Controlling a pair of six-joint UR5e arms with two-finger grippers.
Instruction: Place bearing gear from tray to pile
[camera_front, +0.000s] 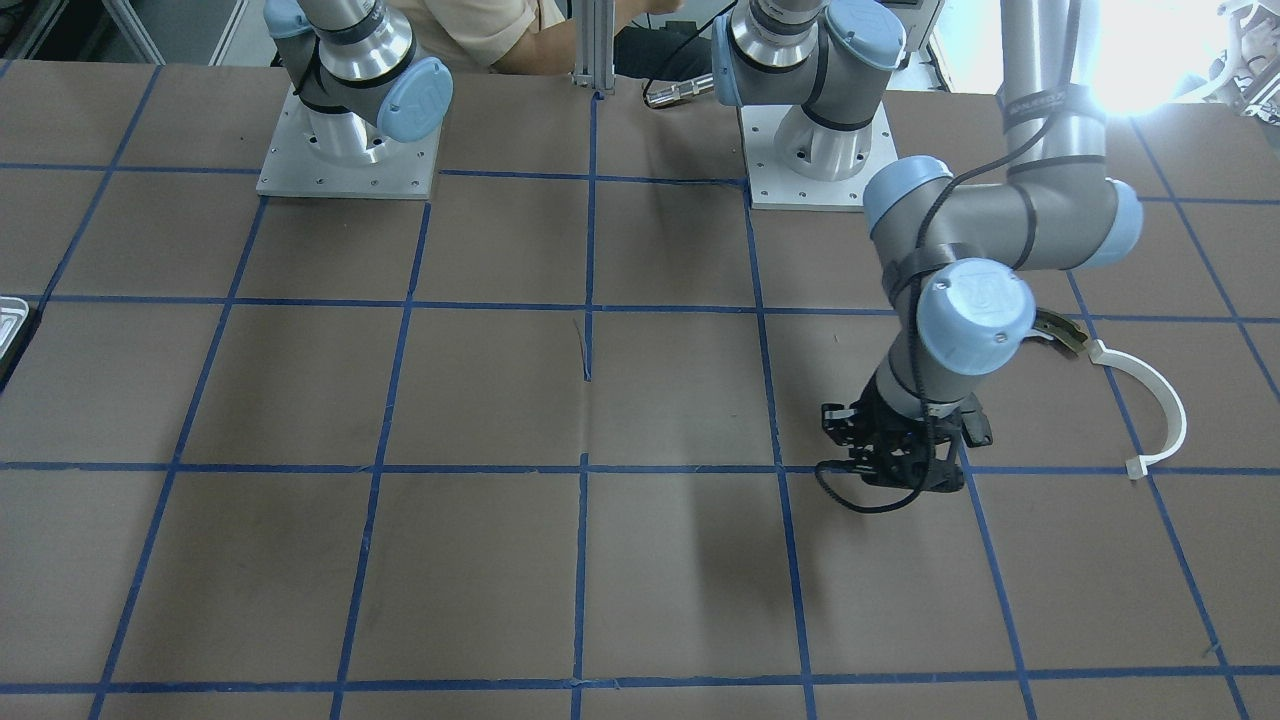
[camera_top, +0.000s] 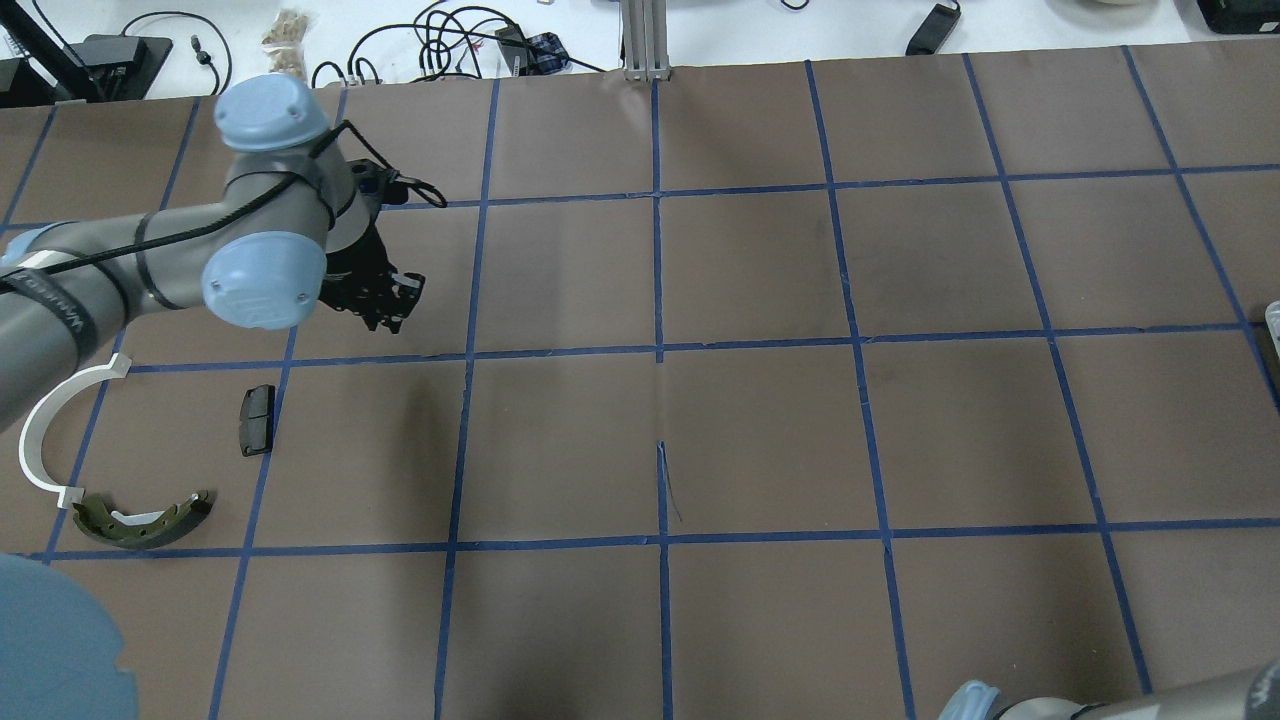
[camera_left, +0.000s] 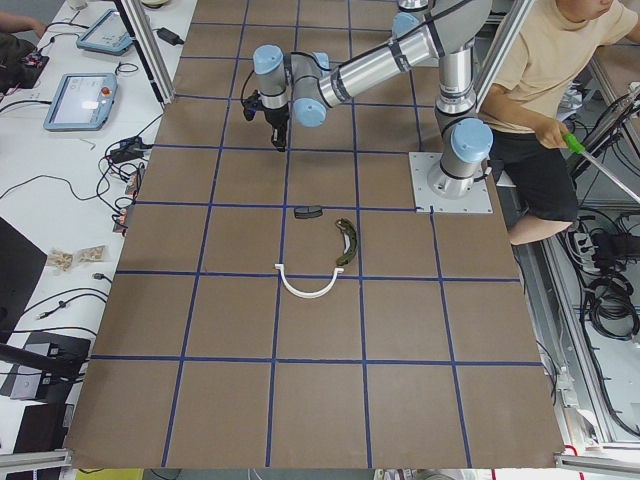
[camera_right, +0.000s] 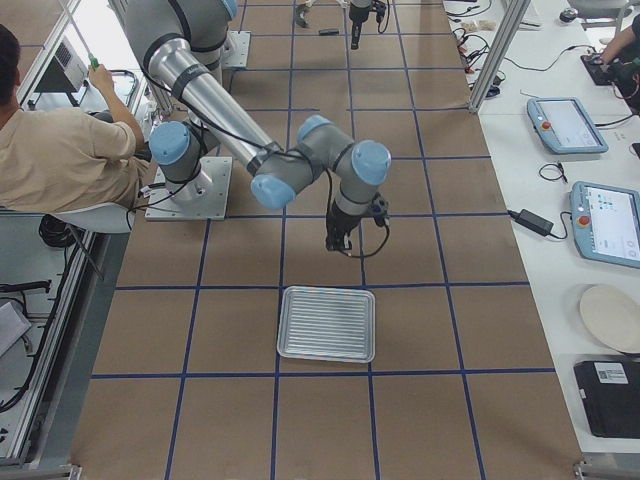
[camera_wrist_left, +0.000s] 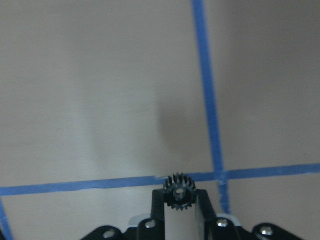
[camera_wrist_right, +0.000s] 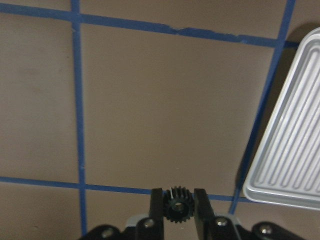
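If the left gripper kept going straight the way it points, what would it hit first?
Probably the table, beside a blue tape crossing; the gear in the left gripper would land first.

Brake shoe (camera_left: 346, 243) beside white arc (camera_left: 308, 290)

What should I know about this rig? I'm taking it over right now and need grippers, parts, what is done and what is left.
Left gripper: shut on the left gear, small and black, over bare table near the pile of black pad, brake shoe and white arc.
Right gripper: shut on the right gear, beside the tray, which looks empty.
Done: no gear lies at the pile yet.
Left: set both gears down there.
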